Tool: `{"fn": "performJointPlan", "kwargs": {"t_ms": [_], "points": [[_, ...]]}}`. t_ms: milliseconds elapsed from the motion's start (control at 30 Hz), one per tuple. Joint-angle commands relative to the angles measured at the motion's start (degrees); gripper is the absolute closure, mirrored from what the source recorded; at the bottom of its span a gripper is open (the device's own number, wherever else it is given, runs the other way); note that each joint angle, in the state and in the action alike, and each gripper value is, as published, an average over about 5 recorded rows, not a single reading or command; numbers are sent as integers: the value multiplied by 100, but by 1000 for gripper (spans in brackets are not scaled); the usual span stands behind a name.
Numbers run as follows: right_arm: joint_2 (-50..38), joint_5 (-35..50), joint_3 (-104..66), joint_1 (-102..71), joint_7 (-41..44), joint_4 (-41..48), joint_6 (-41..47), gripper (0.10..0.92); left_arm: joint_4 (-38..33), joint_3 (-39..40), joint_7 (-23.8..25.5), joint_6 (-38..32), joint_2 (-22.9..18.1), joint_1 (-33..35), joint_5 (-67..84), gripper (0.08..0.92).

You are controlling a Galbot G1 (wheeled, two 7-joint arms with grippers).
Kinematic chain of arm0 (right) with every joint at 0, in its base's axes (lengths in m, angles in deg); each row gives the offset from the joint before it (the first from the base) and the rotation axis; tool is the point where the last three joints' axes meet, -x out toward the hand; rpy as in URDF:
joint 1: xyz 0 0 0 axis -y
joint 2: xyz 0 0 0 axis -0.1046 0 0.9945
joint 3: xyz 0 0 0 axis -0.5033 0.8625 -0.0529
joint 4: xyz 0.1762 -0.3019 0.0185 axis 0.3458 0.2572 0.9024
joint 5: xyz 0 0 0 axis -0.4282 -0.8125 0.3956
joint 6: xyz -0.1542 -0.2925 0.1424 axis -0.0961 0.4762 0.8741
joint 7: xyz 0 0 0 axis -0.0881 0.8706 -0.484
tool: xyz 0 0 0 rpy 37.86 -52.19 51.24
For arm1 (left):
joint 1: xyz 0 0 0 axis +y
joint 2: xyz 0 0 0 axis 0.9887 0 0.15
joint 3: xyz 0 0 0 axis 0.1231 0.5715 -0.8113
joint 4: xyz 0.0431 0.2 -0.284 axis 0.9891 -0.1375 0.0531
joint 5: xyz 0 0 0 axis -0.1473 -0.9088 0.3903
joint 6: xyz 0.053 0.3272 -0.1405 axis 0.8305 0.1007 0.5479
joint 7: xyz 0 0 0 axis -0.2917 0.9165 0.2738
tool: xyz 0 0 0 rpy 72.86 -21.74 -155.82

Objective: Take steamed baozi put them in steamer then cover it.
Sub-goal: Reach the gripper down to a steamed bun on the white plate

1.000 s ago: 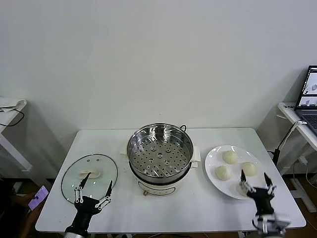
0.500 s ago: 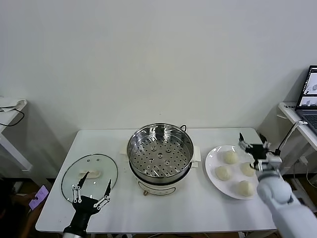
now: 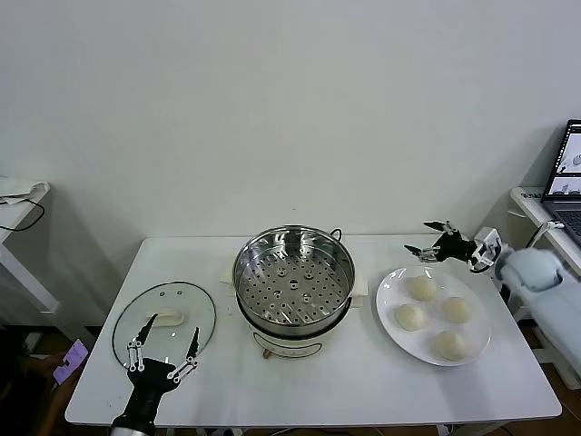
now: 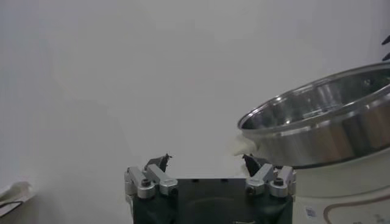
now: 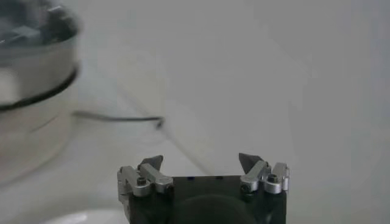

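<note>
Stainless steel is showing bright at the middle of the white bench (image 3: 363, 391), where the round perforated steamer (image 3: 293, 277) is sitting uncovered on its cream-white base with nothing in it. Four small cream-white steamed baozi (image 3: 422, 288) are lying on a flat white plate (image 3: 388, 292) just to the steamer's right. The right gripper (image 3: 439, 241) is hovering above the plate's far edge, its fingers spread wide and holding nothing, pointing roughly toward the steamer, so the buns are lying just below and nearer the robot than it; the right arm is clearly the closer one for the first pick. The left gripper (image 3: 165, 352) is waiting, also wide open and empty, at the near edge of the round clear glass cover (image 3: 163, 320), which is lying flat on the bench to the steamer's left with its cream-white handle up. Neither wrist view is showing any bun, and the right wrist view is giving only a blurred edge of the steamer.
</note>
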Motion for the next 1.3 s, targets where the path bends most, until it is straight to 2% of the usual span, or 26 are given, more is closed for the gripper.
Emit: {"fn": "performJointPlan", "kwargs": {"t_ms": [33, 233, 433, 733, 1300], "points": [[-59, -1482, 1284, 1547, 2491, 833, -185, 203, -2, -13, -2, 3, -10, 10, 4, 177], [460, -2779, 1503, 1816, 2743, 1225, -566, 203, -28, -42, -12, 9, -61, 41, 20, 177], [990, -3385, 1603, 1832, 2505, 1690, -750, 203, 29, -65, -18, -15, -108, 62, 23, 177], [1615, -3786, 1442, 1722, 2157, 2461, -945, 203, 18, -108, -22, -15, -121, 97, 33, 177], [2134, -3869, 1278, 1532, 1754, 3155, -1095, 210, 69, -115, -34, -17, -90, 63, 66, 177]]}}
